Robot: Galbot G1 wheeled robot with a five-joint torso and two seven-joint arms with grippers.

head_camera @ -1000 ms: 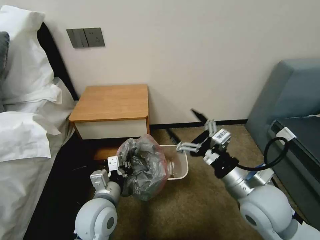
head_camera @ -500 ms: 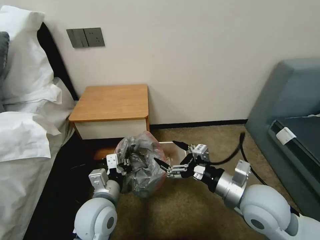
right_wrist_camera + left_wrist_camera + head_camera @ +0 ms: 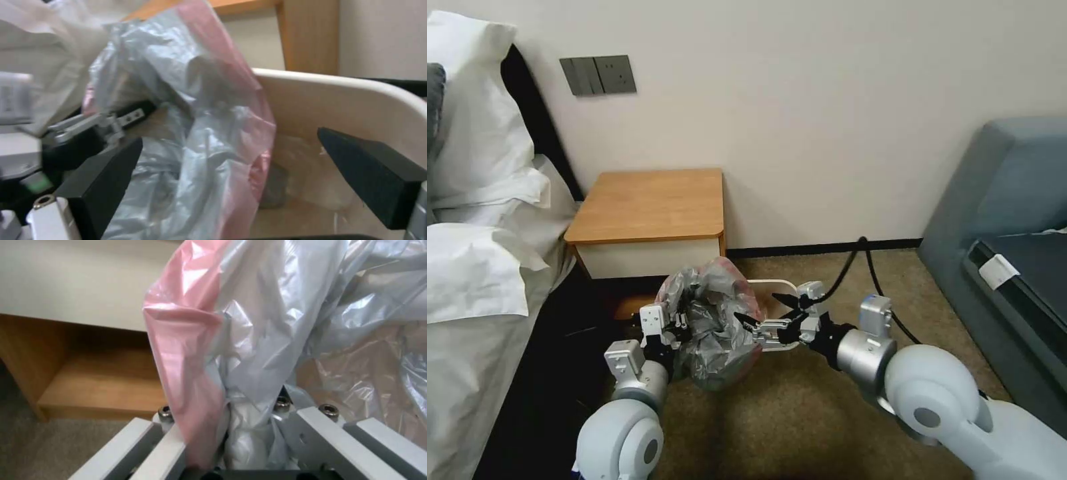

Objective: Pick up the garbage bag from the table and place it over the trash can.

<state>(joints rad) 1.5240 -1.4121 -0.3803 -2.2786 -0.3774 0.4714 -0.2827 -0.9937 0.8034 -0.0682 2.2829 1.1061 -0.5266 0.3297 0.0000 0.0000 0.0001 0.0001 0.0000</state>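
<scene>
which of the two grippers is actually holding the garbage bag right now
The left gripper: it is shut on the garbage bag. The right gripper is open beside it.

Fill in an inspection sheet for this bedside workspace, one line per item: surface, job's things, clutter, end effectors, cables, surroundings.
Surface: square orange-brown wooden nightstand, top bare.
Job's things: crinkled translucent grey plastic garbage bag with pink edge held bunched at the rim of the cream-white plastic trash can, not yet spread over it.
Clutter: nothing seen.
End effectors: left end effector shut on the bag; right end effector open, its fingers either side of the bag's pink edge.
Cables: black cable looping from the right wrist.
Surroundings: white pillows, grey wall switch plate, blue-grey sofa, brown carpet.
</scene>
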